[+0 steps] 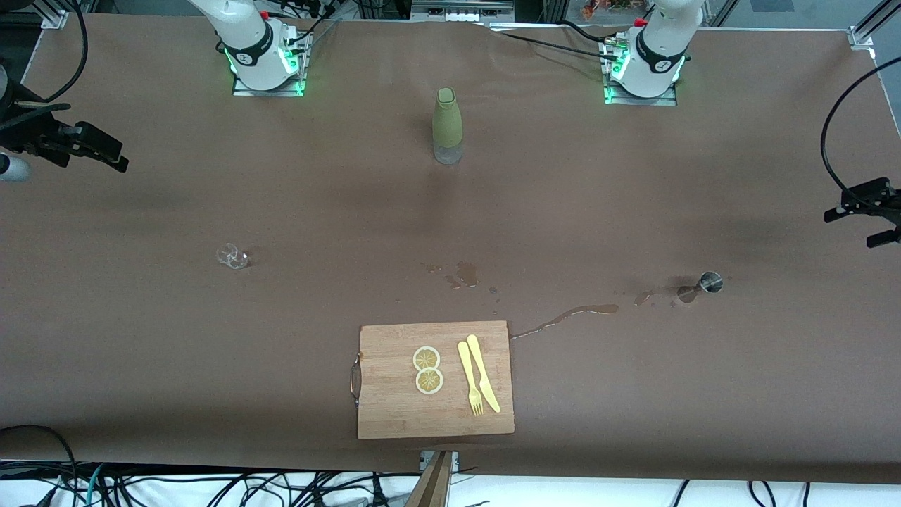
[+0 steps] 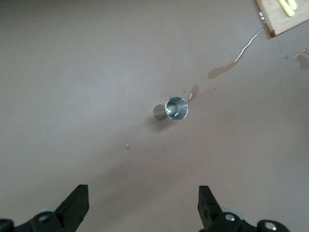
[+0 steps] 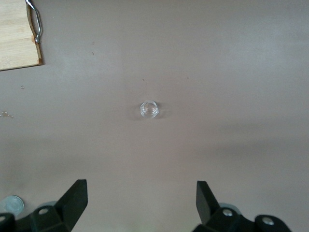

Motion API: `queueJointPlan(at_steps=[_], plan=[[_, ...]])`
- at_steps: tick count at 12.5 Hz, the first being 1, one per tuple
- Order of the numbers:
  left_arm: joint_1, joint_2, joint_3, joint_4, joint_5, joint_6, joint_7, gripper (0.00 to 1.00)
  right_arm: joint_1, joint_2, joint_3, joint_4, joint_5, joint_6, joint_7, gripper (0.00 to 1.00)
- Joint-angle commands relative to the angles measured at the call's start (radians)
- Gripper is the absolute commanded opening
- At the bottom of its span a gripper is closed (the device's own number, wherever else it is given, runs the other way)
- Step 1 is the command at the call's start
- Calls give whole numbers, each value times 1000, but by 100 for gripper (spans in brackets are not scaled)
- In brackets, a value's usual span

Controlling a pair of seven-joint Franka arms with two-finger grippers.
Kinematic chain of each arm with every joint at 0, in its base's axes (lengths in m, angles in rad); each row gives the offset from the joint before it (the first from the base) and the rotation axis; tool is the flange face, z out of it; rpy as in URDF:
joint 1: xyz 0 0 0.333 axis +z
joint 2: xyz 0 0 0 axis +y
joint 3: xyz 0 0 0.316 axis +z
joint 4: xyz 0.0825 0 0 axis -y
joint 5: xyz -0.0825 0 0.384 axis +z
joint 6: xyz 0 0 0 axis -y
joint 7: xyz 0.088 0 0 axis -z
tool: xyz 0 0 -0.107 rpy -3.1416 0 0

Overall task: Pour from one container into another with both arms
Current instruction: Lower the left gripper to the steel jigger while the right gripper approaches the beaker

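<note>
Left gripper: fingers spread fully apart, nothing between them; held high over the bare tabletop at the left arm's end, seen in the front view at the frame's edge. Moving.

Right gripper: fingers likewise at full spread, holding nothing; held high over the right arm's end of the table, at the edge of the front view. Waiting.

Metal jigger: small steel measuring cup, standing on the table under the left wrist camera's line of sight, mouth up; toward the left arm's end. Small wet patches just beside it.

Small clear glass: standing on the table, centred in the right wrist view; toward the right arm's end, well apart from the jigger.

Spilled liquid: a thin trail running from near the jigger to the corner of the cutting board; a further puddle and droplets farther from the front camera than the board.

Cutting board: bamboo, metal handle on the side toward the right arm's end; nearest the front camera, mid-table. Bears two lemon slices touching each other, and a yellow fork and yellow knife lying side by side.

Bottle: olive-green sleeve, clear base, upright, capped; mid-table between the two arm bases, farther from the front camera than the board.

Table: brown covering
</note>
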Motion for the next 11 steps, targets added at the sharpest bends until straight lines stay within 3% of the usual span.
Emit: queueJointPlan(at_steps=[1,6,9,11], plan=[[24,90,-9,61,-75,13,124,100,-2,-14,-1,-16,-7,6,-20,100],[70,219,-11,96,-152,53,356,100,-5,2,-4,-10,5,2,-28,100],[77,287,-9,104,-207,53,462,100,-2,14,2,-11,7,-67,-39,100],[80,357,-9,159,-229,53,528,100,3,37,7,-14,7,-86,-114,100]])
